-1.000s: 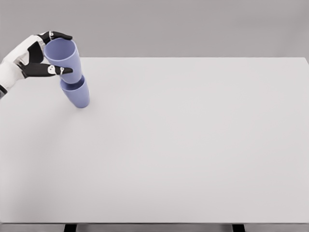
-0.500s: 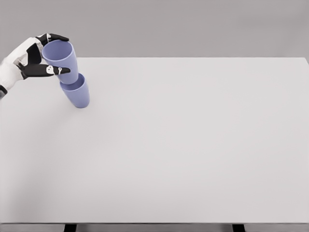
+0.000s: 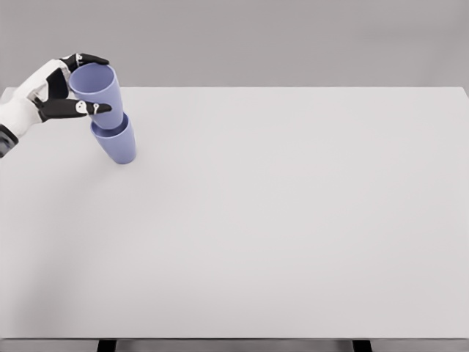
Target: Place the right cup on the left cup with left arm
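No text, label or number can be read anywhere.

The worktop point(image 3: 293, 220) lies bare from its middle to the right edge and along the whole near side, so a hand could sweep there freely; the only obstruction stands at the far left, where the upper cup point(image 3: 100, 94) is held above the lower cup point(image 3: 117, 144), the pair leaning left; the left robot hand point(image 3: 62, 92) wraps the upper cup, closing off that corner.
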Tool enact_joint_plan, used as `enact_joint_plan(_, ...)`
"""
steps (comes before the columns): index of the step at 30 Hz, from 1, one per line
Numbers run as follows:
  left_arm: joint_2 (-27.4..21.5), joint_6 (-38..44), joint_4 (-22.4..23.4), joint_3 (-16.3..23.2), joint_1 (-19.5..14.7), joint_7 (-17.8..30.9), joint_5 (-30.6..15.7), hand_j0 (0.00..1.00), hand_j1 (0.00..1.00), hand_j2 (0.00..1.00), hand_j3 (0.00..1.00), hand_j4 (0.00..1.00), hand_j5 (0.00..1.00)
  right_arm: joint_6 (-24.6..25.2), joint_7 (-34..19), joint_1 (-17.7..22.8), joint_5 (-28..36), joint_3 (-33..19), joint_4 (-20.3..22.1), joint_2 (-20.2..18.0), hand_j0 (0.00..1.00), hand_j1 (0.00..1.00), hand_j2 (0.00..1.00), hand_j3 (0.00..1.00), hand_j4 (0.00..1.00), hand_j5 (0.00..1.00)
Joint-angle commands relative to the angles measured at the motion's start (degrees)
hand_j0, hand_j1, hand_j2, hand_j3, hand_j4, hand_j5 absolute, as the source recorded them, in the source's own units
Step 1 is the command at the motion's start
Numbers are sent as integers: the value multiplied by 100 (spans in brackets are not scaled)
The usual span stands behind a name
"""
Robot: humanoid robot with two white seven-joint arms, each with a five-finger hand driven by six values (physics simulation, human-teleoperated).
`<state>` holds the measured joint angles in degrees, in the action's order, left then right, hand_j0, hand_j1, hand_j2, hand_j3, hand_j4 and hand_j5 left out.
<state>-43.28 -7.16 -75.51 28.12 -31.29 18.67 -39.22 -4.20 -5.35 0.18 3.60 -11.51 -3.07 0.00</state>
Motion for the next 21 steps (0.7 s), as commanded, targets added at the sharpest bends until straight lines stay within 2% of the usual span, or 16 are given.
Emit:
enact_joint_plan(1,38,22,1,10,0,-3,-15,65,65,65,65,65,65,-2,-1,0,0,0,0,0,100,100,100,100,100,100)
enact_joint_plan(21,144,22,256,97,-18,-3,29,65,65,65,65,65,65,7,-1,0,0,0,0,0,100,100,100,100,100,100)
